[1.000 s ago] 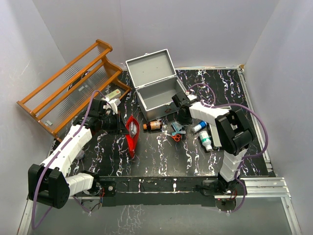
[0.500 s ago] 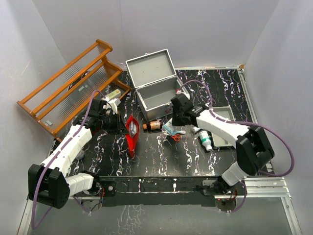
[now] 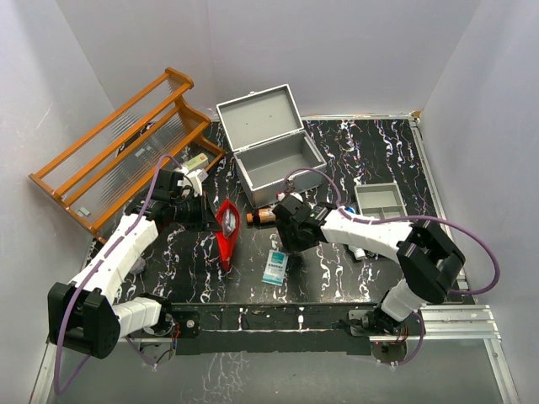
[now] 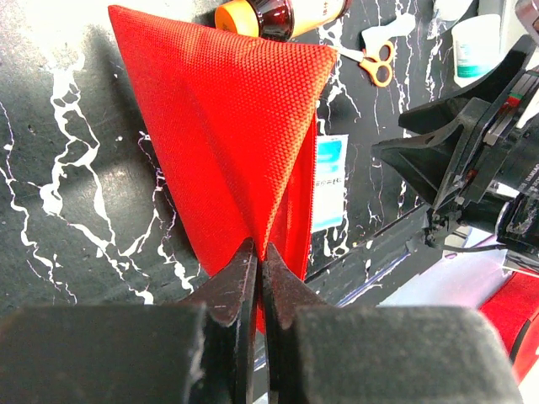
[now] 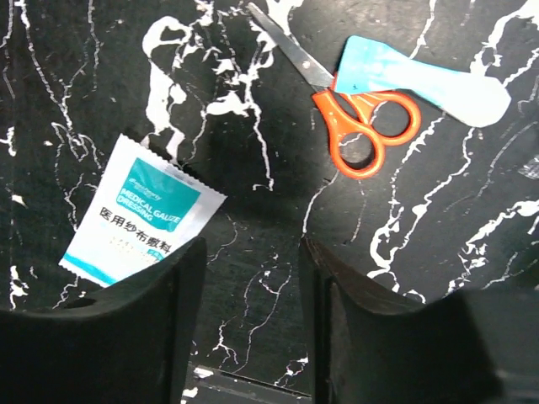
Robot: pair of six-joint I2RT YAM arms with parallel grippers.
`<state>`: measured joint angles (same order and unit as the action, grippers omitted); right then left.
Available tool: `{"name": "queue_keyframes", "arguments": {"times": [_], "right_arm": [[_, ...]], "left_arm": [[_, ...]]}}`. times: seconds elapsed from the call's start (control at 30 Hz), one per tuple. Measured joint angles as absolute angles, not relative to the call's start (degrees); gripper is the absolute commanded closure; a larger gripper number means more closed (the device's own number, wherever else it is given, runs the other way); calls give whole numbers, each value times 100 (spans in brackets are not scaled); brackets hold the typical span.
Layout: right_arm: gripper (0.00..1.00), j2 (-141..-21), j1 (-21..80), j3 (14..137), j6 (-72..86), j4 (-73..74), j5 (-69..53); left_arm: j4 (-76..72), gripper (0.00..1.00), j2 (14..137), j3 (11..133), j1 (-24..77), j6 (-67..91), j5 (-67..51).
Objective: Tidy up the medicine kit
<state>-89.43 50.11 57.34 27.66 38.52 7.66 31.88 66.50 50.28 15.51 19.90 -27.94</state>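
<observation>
We saw the medicine kit [image 3: 271, 160] standing open at the back-centre of the table [image 3: 379, 143], w/ a brown bottle [image 3: 263, 216] just in front. L gripper [image 4: 259, 252] was clamped tight on a fold of the red pouch [image 4: 227, 126]. R gripper [image 5: 251, 252] hung over bare table, jaws apart and empty, w/ gauze packet [image 5: 135, 215] and orange scissors [image 5: 354, 126] nearby.
</observation>
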Motion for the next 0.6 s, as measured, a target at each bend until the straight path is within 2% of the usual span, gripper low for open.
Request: {"name": "queue_keyframes", "arguments": {"times": [0.33, 0.47, 0.6], "right_arm": [[61, -9065, 5376, 6143, 3892, 4259, 1133], [69, -9279, 5723, 6263, 4626, 4246, 1166], [70, -9419, 5843, 6283, 5468, 4204, 1214]], "left_arm": [[3361, 100, 6622, 5103, 1551, 1929, -2716], [3555, 100, 6530, 5105, 1551, 1848, -2655], [3981, 100, 6460, 5275, 1551, 1756, -2543]]}}
